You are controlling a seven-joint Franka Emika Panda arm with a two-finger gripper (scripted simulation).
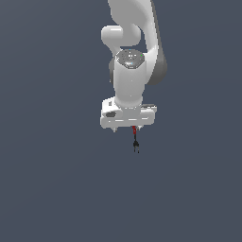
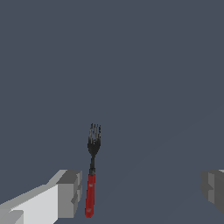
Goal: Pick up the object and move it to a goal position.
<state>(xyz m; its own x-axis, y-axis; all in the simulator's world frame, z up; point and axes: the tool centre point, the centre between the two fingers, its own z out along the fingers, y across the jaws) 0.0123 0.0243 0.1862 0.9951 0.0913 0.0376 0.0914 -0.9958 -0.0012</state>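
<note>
The object [image 1: 135, 140] is a tiny black fork with a red handle. In the exterior view it shows just below my white gripper [image 1: 130, 127], red end nearest the hand and prongs pointing away. In the wrist view the object [image 2: 92, 175] lies between my fingers, well off centre. Its red handle is right beside one grey finger pad [image 2: 70, 192], with a thin gap showing between them. The other finger pad [image 2: 213, 189] stands far from it. My gripper [image 2: 142, 192] is open and holds nothing.
A plain dark grey-blue surface [image 1: 56, 189] fills both views. The white arm [image 1: 130, 52] rises above the gripper in the exterior view. No goal marker or other object shows.
</note>
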